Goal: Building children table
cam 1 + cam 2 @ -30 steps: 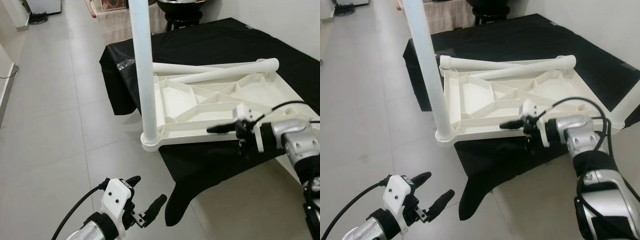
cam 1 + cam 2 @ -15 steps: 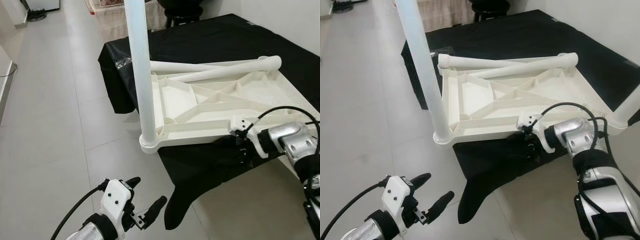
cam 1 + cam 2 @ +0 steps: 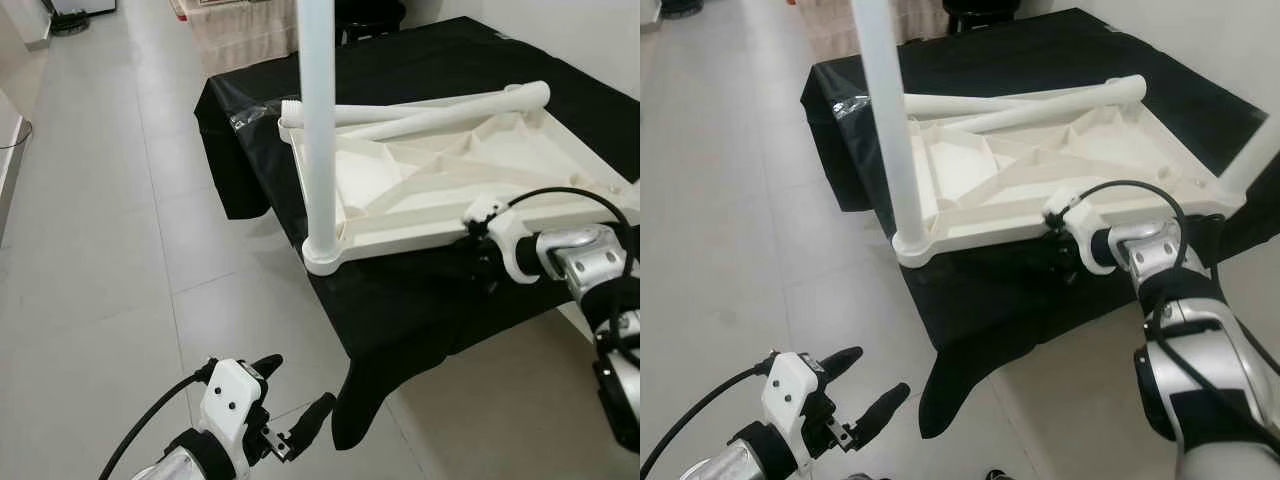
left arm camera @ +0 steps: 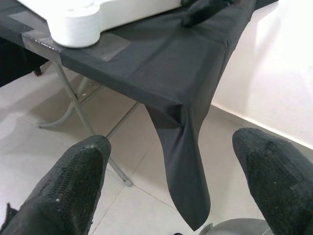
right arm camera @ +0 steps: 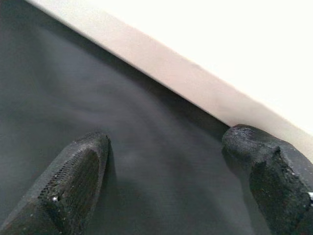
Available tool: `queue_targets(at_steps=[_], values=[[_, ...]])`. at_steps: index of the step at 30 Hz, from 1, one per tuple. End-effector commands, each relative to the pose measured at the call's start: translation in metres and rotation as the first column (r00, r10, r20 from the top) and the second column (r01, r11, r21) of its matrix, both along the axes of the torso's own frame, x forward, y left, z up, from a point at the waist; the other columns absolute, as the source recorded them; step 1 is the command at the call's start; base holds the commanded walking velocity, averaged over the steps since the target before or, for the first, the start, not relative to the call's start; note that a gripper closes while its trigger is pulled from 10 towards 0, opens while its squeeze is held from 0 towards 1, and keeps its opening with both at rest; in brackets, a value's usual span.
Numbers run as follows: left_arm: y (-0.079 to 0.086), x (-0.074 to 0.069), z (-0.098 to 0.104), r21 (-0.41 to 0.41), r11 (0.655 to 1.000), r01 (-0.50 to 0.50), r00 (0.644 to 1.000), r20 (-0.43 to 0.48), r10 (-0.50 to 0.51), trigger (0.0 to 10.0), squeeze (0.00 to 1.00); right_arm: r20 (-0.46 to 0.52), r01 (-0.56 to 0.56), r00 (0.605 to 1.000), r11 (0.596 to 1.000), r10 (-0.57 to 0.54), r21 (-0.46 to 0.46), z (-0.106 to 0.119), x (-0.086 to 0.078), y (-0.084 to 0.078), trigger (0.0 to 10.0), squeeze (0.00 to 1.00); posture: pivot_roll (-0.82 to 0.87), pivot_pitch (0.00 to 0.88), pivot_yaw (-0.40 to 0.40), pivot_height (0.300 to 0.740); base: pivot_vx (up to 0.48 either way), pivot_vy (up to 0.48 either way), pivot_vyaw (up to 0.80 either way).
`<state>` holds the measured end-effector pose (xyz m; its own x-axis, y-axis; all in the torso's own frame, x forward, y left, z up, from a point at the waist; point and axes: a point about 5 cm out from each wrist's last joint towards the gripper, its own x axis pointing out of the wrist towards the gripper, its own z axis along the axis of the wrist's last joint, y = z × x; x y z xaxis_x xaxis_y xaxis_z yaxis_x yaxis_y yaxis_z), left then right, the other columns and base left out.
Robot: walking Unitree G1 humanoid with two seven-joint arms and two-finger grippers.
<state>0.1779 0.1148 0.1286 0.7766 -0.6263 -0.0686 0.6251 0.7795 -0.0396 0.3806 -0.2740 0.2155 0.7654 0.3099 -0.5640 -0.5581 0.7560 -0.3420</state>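
Observation:
A white children's tabletop (image 3: 450, 175) lies upside down on a black-covered table (image 3: 400, 310). One white leg (image 3: 318, 120) stands upright in its near-left corner socket, and another upright leg (image 3: 1250, 160) shows at the right. Two loose legs (image 3: 420, 108) lie across the far edge. My right gripper (image 3: 1060, 255) is open, low on the black cloth against the tabletop's near edge; in the right wrist view one finger (image 5: 264, 161) touches the white rim (image 5: 195, 93). My left gripper (image 3: 296, 385) hangs open over the floor, short of the table's corner.
The black cloth droops in a point (image 3: 350, 410) off the near corner. Folding metal legs (image 4: 73, 98) stand under the table. Pale floor tiles (image 3: 100, 250) spread to the left. Dark furniture (image 3: 370, 15) stands beyond the table's far end.
My right gripper dropped from level with the tabletop's near edge down onto the cloth in front of it. The corner with the upright leg now sits further in on the cloth. The view shifted.

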Motion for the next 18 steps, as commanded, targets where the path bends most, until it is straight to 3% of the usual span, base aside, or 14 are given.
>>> queue_targets(at_steps=[1,6,12,16,18], values=[[0.000,-0.004,-0.002,0.014,1.000,0.007,1.000,-0.016,-0.006,10.0,0.00,0.036,0.075,0.997,0.997,-0.075,-0.018,0.003,0.001,-0.007,10.0,0.00,0.08,0.246,0.027,0.740,0.000,0.000,0.00],[0.000,-0.003,-0.001,0.013,1.000,0.001,1.000,-0.016,-0.001,10.0,0.00,0.082,0.136,0.988,0.987,-0.129,-0.086,0.010,0.003,-0.014,10.0,0.00,0.08,0.243,0.023,0.740,0.000,0.000,0.00],[0.000,-0.001,-0.002,0.013,1.000,0.001,1.000,-0.015,0.000,10.0,0.00,0.113,0.174,0.980,0.980,-0.163,-0.097,0.016,0.001,-0.024,10.0,0.00,0.07,0.233,0.023,0.740,0.000,0.000,0.00],[0.000,0.001,-0.002,0.014,1.000,-0.001,1.000,-0.012,0.001,10.0,0.00,0.157,0.142,0.979,0.989,-0.133,-0.049,0.022,0.002,-0.021,10.0,0.00,0.07,0.228,0.022,0.740,0.000,0.000,0.00],[0.003,0.007,-0.002,0.020,0.999,-0.044,0.999,0.004,0.044,10.0,0.00,0.204,-0.063,0.978,0.989,0.034,0.137,0.025,0.002,0.001,10.0,0.00,0.06,0.215,0.017,0.740,0.000,0.000,0.00]])
